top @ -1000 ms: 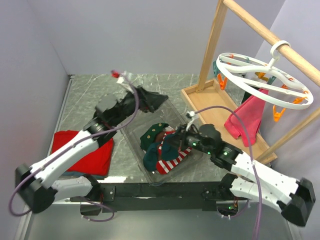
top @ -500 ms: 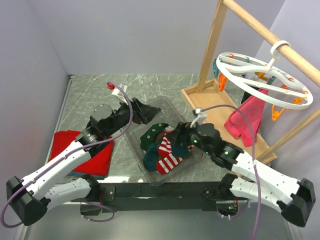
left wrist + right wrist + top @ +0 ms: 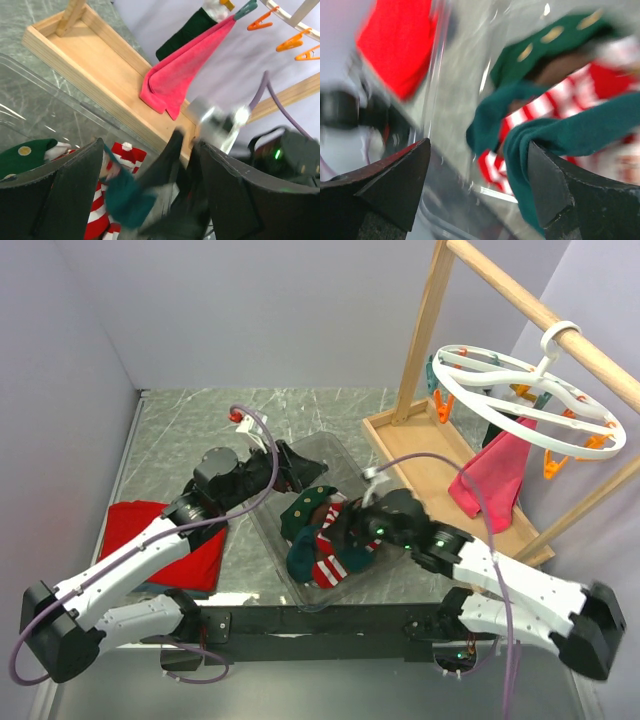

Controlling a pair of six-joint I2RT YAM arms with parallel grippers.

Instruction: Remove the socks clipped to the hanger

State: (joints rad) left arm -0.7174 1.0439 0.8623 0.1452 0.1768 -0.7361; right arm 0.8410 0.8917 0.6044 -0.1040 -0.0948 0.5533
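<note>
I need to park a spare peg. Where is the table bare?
Bare marble lies at the far side of the table, between the back wall and the clear tray. The tray is crowded with socks; the red cloth covers the near left.

Robot lab booth, plain lilac walls (image 3: 250, 300), marble-look tabletop (image 3: 200, 420)

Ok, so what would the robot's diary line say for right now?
left gripper: open, above clear tray | right gripper: open, over socks in tray | pink cloth: clipped to hanger
</note>
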